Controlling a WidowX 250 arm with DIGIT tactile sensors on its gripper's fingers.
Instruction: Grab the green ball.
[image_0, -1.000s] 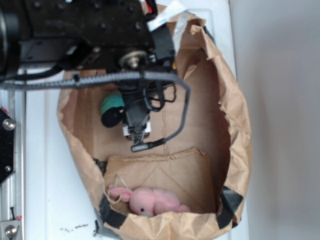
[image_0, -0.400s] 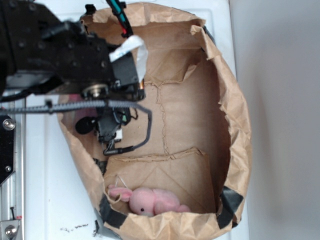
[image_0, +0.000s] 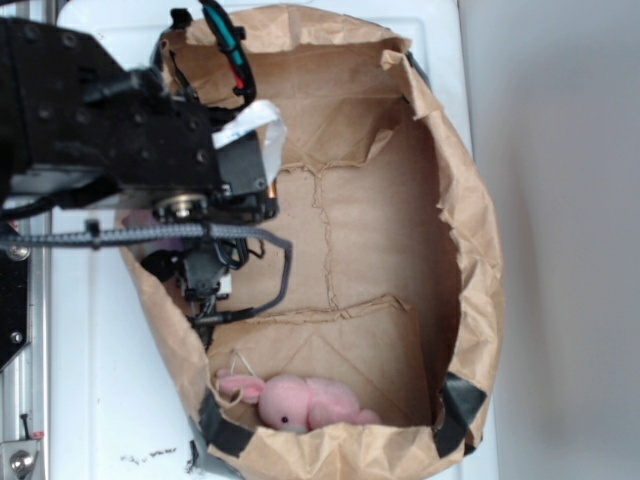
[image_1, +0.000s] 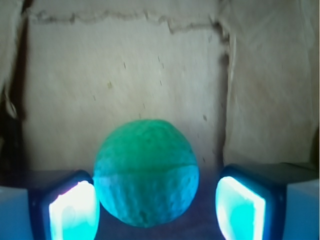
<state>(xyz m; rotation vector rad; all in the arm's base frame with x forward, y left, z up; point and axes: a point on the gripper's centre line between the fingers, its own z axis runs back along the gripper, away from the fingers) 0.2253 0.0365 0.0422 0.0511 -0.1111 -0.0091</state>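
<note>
In the wrist view the green ball (image_1: 145, 172), round with a knitted texture, rests on the brown paper floor between my gripper's (image_1: 157, 210) two glowing pads. The left pad (image_1: 75, 210) is right against the ball's side. The right pad (image_1: 240, 207) stands apart from it with a clear gap, so the gripper is open around the ball. In the exterior view my gripper (image_0: 203, 290) reaches down inside the bag close to its left wall, and the arm hides the ball there.
The brown paper bag (image_0: 482, 250) lies open on a white table. A pink plush bunny (image_0: 300, 402) lies at its near end below a folded paper flap (image_0: 330, 345). The bag's left wall (image_0: 165, 330) is right beside the gripper.
The arm has swung left across the bag toward its left wall. The ball, visible beside the gripper a second ago in the exterior view, is now covered by the arm.
</note>
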